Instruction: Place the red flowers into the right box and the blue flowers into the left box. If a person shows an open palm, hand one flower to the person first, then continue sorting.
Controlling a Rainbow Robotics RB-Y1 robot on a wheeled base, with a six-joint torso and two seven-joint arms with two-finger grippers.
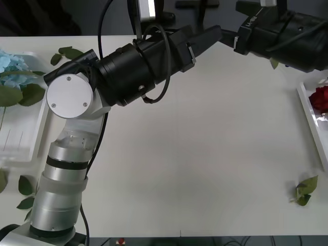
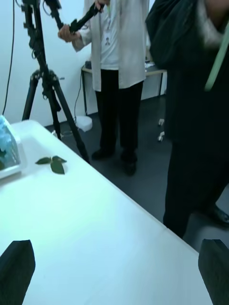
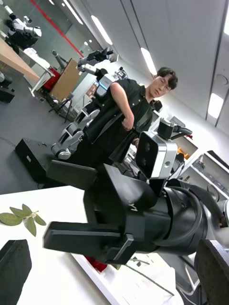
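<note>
Grippers — left gripper (image 3: 114,267) fingers parted | right gripper (image 2: 114,267) parted | red flowers (image 1: 321,98) cut off

Left box (image 1: 23,138) and right box (image 1: 311,115) cut by frame edges; blooms partly cropped.

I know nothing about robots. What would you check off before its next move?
1. Right gripper open and empty, above the table's far edge: ok.
2. Left gripper open and empty, facing the right gripper: ok.
3. Blue flowers lie in the left box: ok.
4. Red flower lies in the right box: ok.
5. Person in dark clothing showing an open palm: cannot tell.
</note>
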